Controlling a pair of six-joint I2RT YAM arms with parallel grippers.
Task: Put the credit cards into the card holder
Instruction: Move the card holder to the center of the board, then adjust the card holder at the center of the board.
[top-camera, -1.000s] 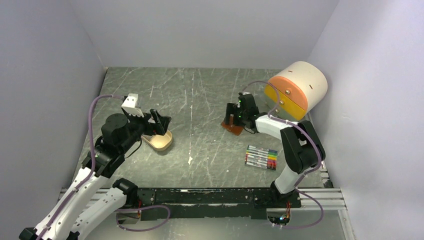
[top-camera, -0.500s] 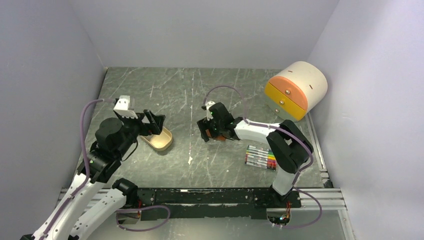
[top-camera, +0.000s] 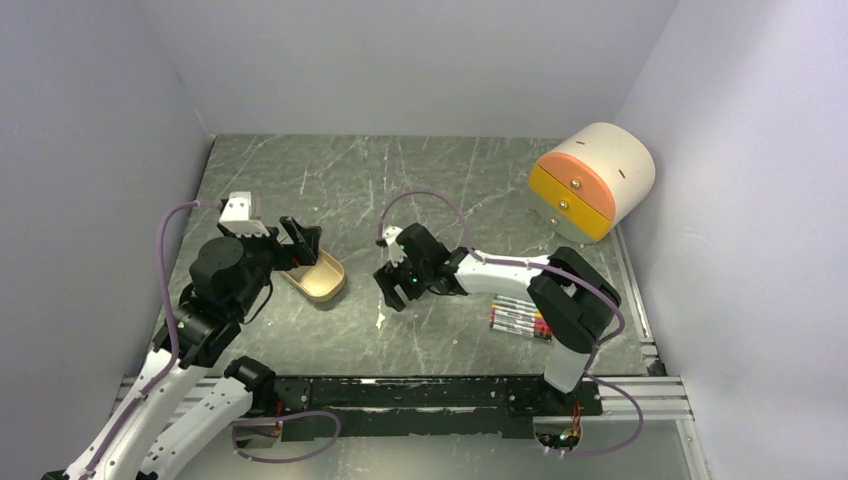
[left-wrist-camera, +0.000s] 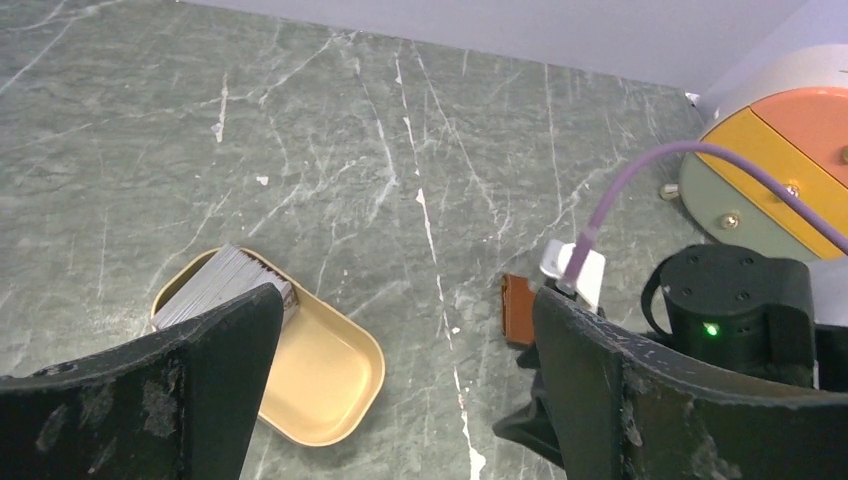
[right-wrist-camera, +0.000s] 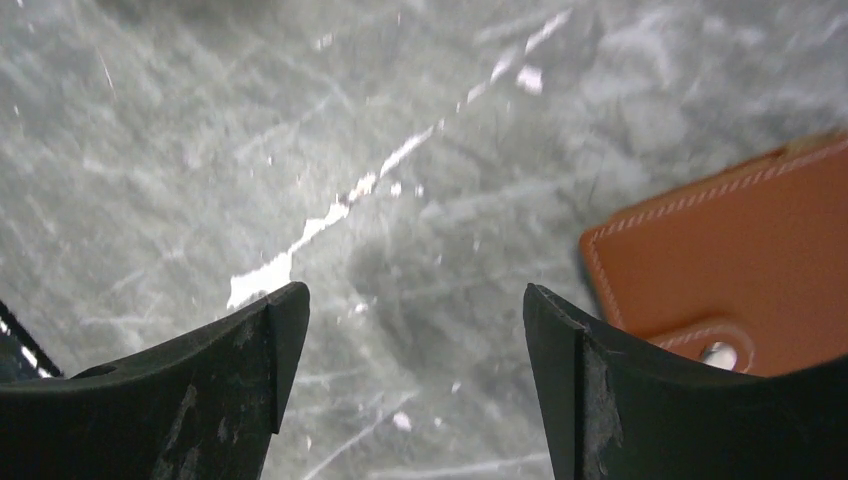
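Logging arm and object state. The left gripper (left-wrist-camera: 405, 305) has its fingers spread wide with nothing between them. It hangs over the tan tray (left-wrist-camera: 325, 375), which sits at 9 o'clock of the table (top-camera: 450, 180) centre in the top view. The credit cards (left-wrist-camera: 222, 285) are a grey-white stack standing on edge in the tray's 10 o'clock end. The stack's lower edge is hidden behind the left finger in the left wrist view.

The right gripper (right-wrist-camera: 412, 300) is low over the marbled surface near table centre, fingers apart, only bare stone in the gap. The card holder (right-wrist-camera: 740, 250) lies flat just outside the right finger, at 3 o'clock of the gap. It is brown leather with pale stitching, and the snap button (right-wrist-camera: 718, 353) faces up. Cannot tell whether the finger touches it. Holder and tray are well apart, with the holder at 3 o'clock of the tray.

The coloured pens (top-camera: 520, 318) lie side by side at 4 o'clock of centre. A cream drum with orange and yellow drawer fronts (top-camera: 585, 185) rests at 2 o'clock, near the right wall
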